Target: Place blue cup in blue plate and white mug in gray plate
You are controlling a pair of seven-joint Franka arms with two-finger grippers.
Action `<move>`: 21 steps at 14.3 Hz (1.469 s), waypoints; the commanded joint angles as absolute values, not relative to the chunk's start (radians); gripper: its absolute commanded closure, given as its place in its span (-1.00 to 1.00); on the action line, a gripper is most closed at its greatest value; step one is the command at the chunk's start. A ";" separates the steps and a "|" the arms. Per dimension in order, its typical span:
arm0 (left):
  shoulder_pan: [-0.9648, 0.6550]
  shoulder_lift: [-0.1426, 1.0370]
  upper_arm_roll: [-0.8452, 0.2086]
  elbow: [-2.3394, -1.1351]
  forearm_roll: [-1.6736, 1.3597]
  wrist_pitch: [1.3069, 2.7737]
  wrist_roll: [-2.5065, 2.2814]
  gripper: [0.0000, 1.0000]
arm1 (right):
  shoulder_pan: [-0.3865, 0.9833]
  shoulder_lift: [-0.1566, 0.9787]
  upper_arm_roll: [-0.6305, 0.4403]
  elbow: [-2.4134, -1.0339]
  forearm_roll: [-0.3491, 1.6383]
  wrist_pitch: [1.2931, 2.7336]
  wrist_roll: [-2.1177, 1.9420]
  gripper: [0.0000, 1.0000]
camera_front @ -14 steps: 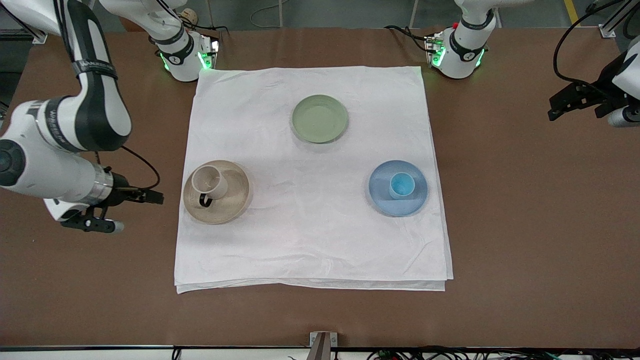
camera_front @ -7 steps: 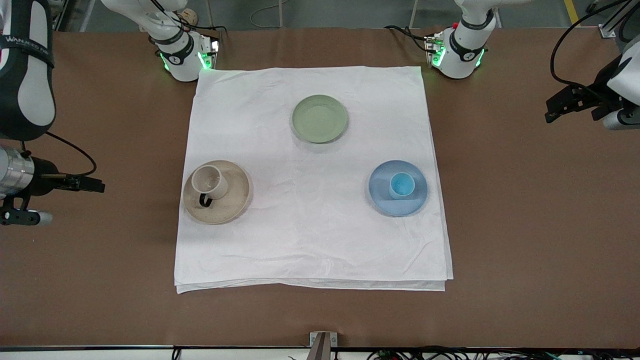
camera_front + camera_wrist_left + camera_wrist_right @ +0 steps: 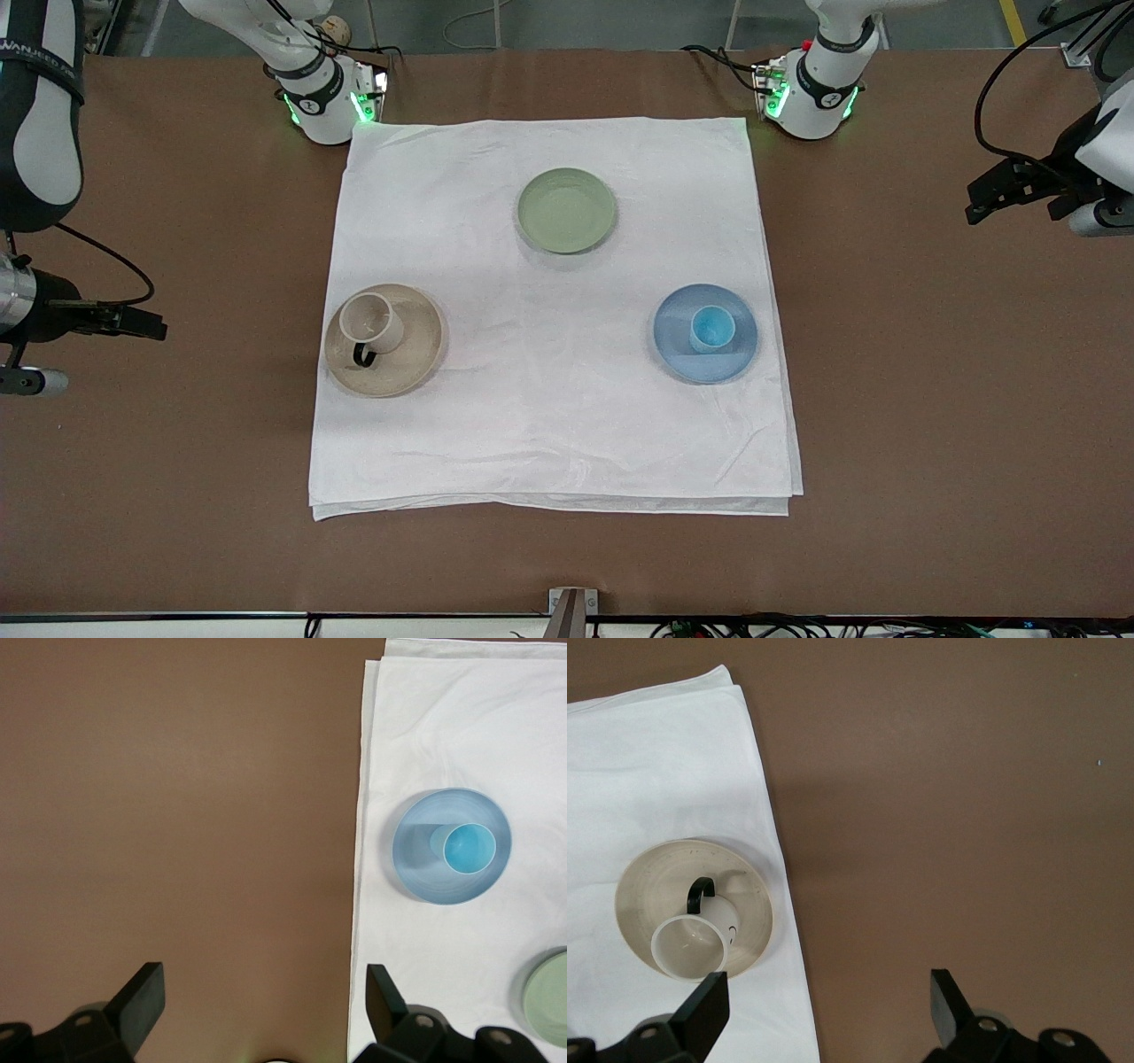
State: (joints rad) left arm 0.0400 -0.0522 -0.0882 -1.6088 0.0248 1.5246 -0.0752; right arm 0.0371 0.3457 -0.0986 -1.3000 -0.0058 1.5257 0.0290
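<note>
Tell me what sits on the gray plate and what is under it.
The white mug stands upright on the gray plate, its black handle pointing toward the front camera. The mug's inside looks empty. The plate rests on the white cloth; the cloth under it is hidden.

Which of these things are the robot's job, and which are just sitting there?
Job things: blue cup standing in the blue plate; white mug standing in the gray plate.

Just there: green plate, holding nothing; white cloth under all three plates.
</note>
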 commanded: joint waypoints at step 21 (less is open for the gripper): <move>0.044 -0.063 -0.083 -1.614 0.011 1.539 -0.058 -1.00 | -0.003 -0.072 -0.081 -1.612 -0.018 1.456 -0.034 -1.00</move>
